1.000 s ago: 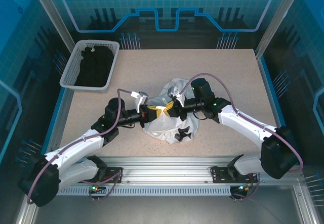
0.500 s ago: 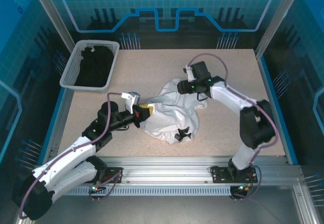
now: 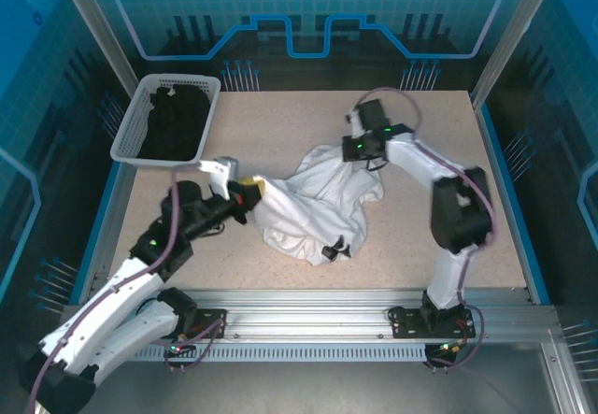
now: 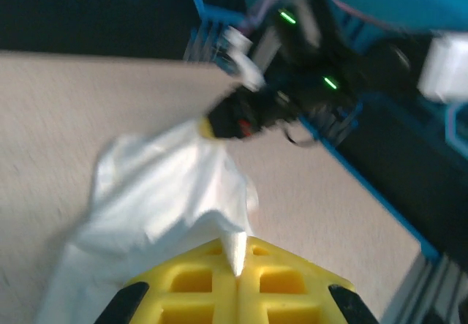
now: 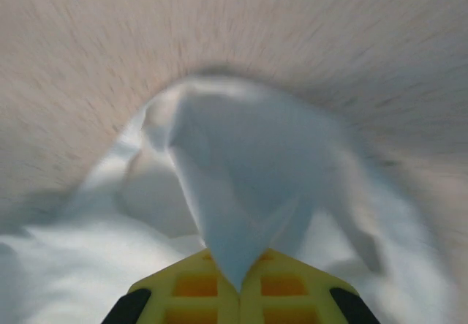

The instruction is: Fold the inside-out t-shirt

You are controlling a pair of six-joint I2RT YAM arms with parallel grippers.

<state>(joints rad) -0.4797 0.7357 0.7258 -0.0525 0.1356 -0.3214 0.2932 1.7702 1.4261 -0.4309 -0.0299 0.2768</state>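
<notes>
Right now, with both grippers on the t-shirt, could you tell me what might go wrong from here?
1. The left gripper and the right gripper each pinch just a thin tip of the t-shirt; pulling apart could slip it free.
2. The t-shirt lies bunched and wrinkled between them, so it may spread out twisted.
3. The left gripper sits close to the basket and might nudge it if it draws farther out.

Left claw (image 3: pixel 252 189) clamped, right claw (image 3: pixel 348 150) clamped, arms spread apart
</notes>
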